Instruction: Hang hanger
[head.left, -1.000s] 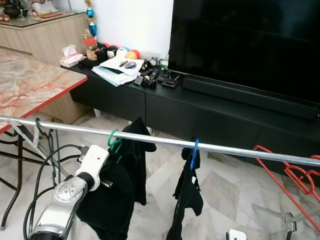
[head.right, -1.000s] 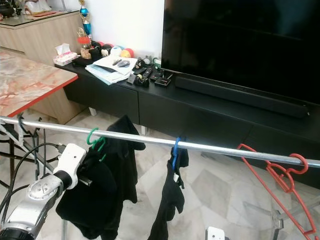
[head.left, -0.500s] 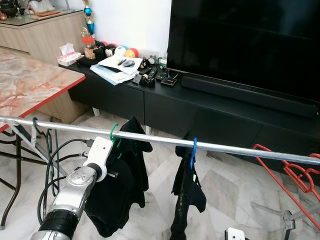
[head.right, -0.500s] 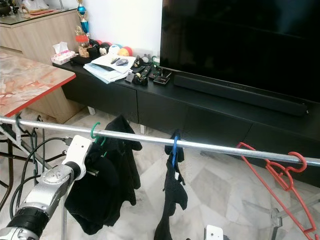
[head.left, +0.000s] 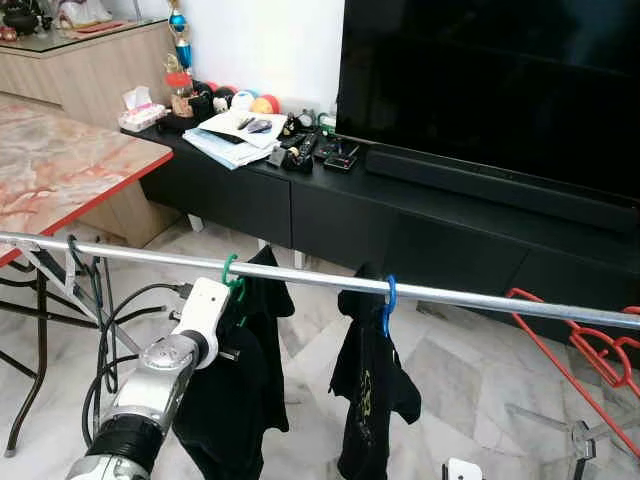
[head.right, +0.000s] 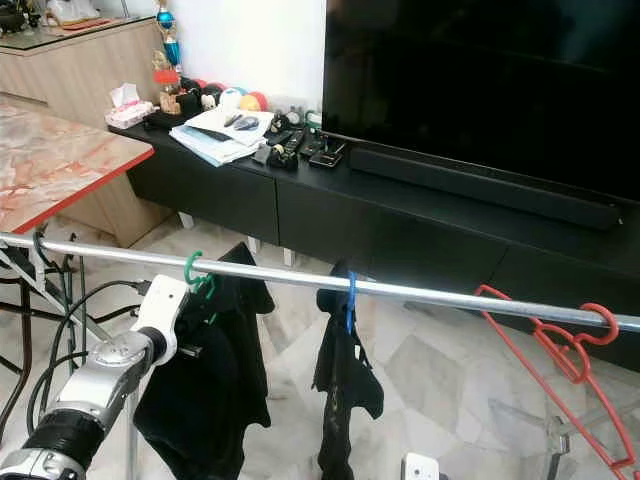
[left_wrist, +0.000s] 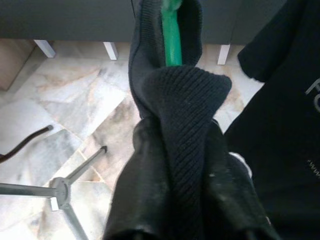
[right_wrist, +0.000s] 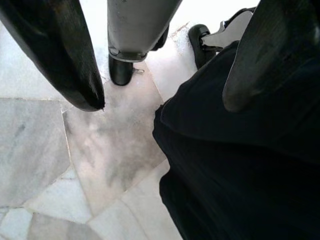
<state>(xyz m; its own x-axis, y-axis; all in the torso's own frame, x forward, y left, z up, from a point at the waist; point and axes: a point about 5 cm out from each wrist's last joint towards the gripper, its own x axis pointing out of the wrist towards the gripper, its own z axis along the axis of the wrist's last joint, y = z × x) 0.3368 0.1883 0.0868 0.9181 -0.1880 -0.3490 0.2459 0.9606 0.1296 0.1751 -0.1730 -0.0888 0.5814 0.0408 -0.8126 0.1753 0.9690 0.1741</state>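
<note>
The left end effector (left_wrist: 175, 165) is raised just under the silver rail (head.left: 300, 275), at about 8 o'clock in the head views, and its two black fingers (left_wrist: 145, 190) are pressed together around a fold of the black ribbed garment (left_wrist: 185, 110) carried by the green hanger (head.left: 231, 277). The wrist view shows the knit bunched between the fingers, with the green plastic of the hanger running up into the cloth just beyond them. The green hanger's hook sits over the rail, and its black garment hangs down beside the silver left arm (head.left: 150, 385).

Toward 3 o'clock along the same rail hangs a blue hanger (head.left: 387, 300) with a second black garment (head.left: 368, 385), apart from the first. At the far 3 o'clock end a red hanger (head.right: 560, 345) hooks the rail and carries nothing.

The right end effector (right_wrist: 160, 65) hangs low over the pale marble floor (right_wrist: 60, 160), its fingers spread wide apart with nothing between them; dark cloth (right_wrist: 240, 165) lies beside one finger.

Behind the rail, at 12 o'clock, a large dark television (head.left: 490, 90) stands on a long black cabinet (head.left: 330, 215) strewn with papers (head.left: 235, 135), remotes and small balls. At 10 o'clock is a red-edged marble-patterned desk (head.left: 60, 170).
</note>
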